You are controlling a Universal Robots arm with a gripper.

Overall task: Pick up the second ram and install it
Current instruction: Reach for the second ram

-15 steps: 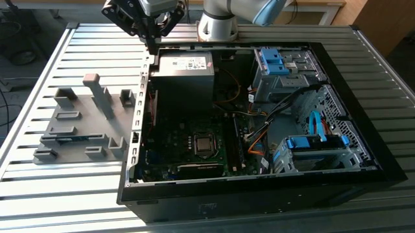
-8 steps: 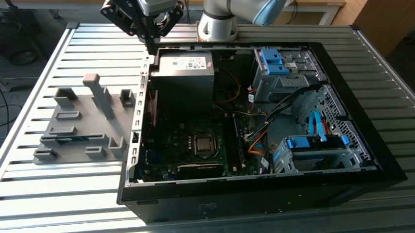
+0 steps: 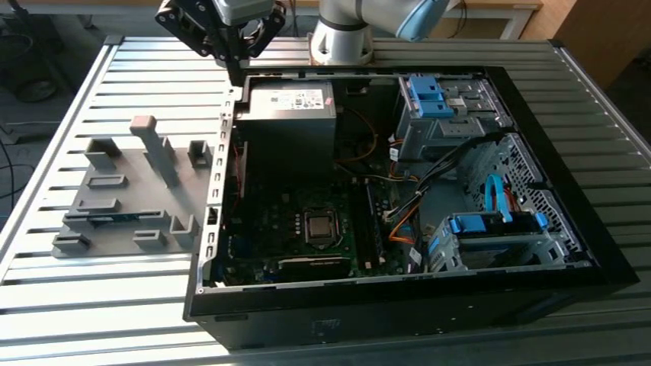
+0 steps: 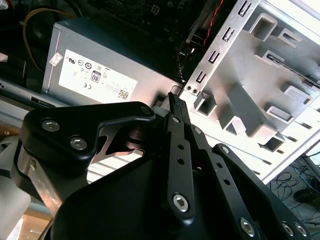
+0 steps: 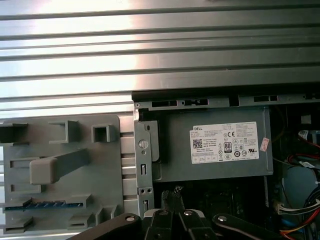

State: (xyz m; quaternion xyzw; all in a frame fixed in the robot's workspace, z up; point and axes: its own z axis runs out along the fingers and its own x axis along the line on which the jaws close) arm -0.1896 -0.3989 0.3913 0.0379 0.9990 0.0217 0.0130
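The second ram (image 3: 108,219) is a thin blue stick lying in a slot of the grey holder fixture (image 3: 133,191) on the table, at the exterior view's left of the open computer case (image 3: 407,290). In the first wrist view the ram (image 5: 45,204) shows as a blue strip in the fixture (image 5: 60,165). My gripper (image 3: 236,75) hangs above the case's back corner by the power supply (image 3: 290,99), well away from the ram. Its fingertips (image 4: 174,99) are pressed together with nothing between them. In the first wrist view the gripper (image 5: 171,194) sits over the case edge.
The case holds a motherboard with a CPU socket (image 3: 320,226), loose cables (image 3: 402,198) and blue drive bays (image 3: 432,95). The arm's base (image 3: 341,38) stands behind the case. Everything rests on a ribbed metal table (image 3: 91,305).
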